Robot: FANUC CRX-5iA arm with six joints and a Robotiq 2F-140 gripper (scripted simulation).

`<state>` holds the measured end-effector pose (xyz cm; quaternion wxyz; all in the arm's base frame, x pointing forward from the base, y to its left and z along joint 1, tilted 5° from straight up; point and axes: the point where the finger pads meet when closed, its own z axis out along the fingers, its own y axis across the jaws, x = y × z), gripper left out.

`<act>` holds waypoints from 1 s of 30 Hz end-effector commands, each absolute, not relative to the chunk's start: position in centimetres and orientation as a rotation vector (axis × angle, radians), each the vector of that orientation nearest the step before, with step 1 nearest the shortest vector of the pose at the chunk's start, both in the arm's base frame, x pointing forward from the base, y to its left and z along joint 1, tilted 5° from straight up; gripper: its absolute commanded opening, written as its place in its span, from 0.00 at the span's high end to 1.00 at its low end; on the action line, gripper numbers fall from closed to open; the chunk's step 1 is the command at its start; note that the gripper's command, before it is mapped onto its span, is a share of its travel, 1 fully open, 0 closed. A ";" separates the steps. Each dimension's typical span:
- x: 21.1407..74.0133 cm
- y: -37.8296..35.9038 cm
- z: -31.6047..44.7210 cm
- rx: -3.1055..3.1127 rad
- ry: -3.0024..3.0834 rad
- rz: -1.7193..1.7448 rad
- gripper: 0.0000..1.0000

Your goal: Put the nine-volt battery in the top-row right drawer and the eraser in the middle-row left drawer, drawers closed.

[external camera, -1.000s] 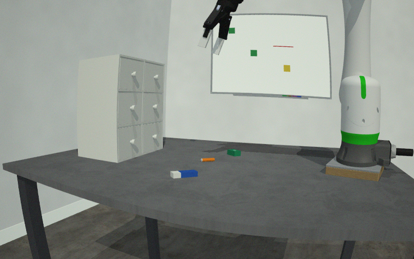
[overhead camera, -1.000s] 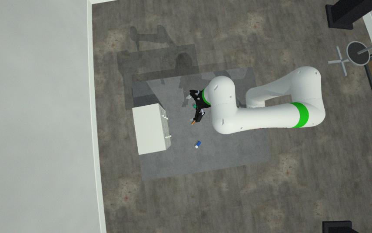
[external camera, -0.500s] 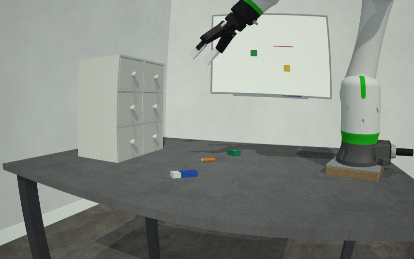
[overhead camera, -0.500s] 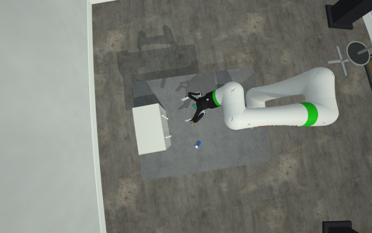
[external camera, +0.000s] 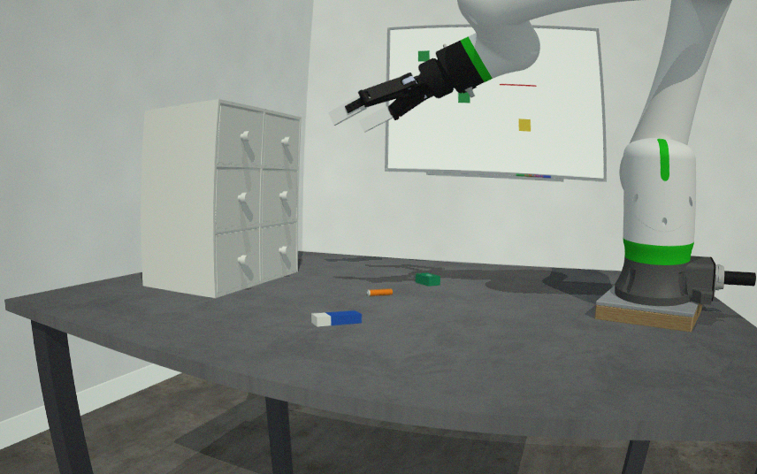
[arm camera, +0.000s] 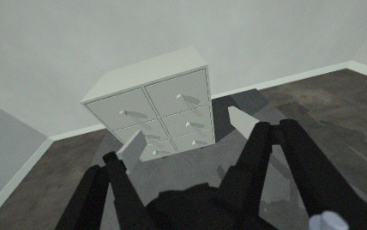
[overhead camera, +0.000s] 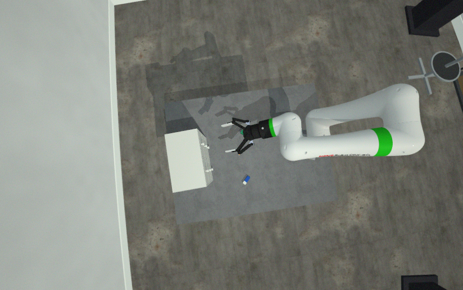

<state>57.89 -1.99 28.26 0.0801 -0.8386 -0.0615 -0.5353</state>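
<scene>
Open black claw, level with the chest's upper drawers

Nearest in the exterior view, flat on a dark grey table (overhead camera: pixel 290 194) (external camera: pixel 418 363) (arm camera: pixel 193 165): a blue-and-white rectangular eraser (overhead camera: pixel 246 178) (external camera: pixel 338 318). Beyond, on the tabletop, a small orange cylinder with a pale end (overhead camera: pixel 239 154) (external camera: pixel 380 292), then a green rectangular block, apparently the nine-volt battery (overhead camera: pixel 242 131) (external camera: pixel 427 279). To one side, upright, a white six-drawer chest with round knobs (overhead camera: pixel 187 160) (external camera: pixel 179 194) (arm camera: pixel 150 70), every drawer looking shut. Above the table, tilted down toward the drawer fronts without touching: a black two-finger gripper with pale pads (overhead camera: pixel 224 138) (external camera: pixel 350 122) (arm camera: pixel 186 124), spread wide, grasping nothing. Farthest, on the wall, a grey-framed whiteboard (external camera: pixel 474 148).
</scene>
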 end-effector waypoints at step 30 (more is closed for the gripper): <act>58.9 -1.6 27.5 -2.393 -0.193 -1.722 0.80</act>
